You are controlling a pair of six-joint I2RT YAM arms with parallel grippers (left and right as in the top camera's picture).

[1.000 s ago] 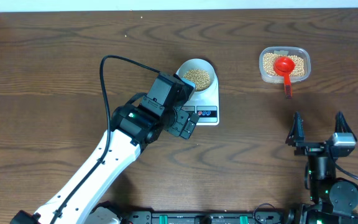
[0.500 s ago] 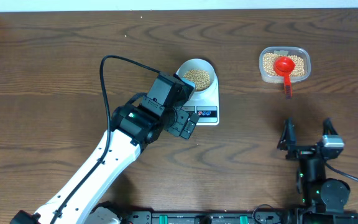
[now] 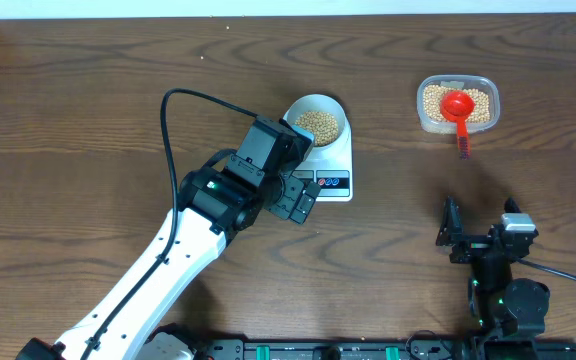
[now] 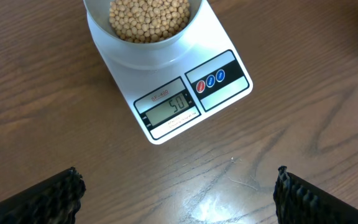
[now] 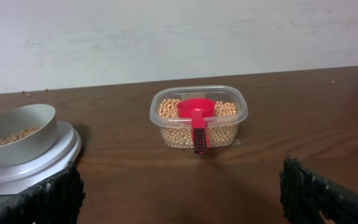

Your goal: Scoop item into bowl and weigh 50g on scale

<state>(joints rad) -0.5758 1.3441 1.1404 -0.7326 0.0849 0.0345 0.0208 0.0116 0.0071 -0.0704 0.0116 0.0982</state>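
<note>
Your bowl (image 3: 336, 103) of beans (image 3: 318, 124) sits on the scale (image 3: 334, 160) toward the far edge of the table (image 3: 88, 100) with 50 displayed (target seemingly reached), so the left gripper (image 4: 178, 180) and right gripper (image 3: 480, 222) stand open, empty, the scoop (image 3: 456, 103) parked in its tub (image 3: 421, 105).

The left wrist view's top edge crops the small pale grey-blue bowl (image 4: 140, 53). Overhead, the left arm (image 3: 223, 190) hides the display of the flat white scale (image 3: 340, 157).

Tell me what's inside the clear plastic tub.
The tub holds tan beans and a red scoop lying on them, its handle hanging over the front rim. Beans under the scoop's cup are hidden, as is the tub's bottom.
</note>
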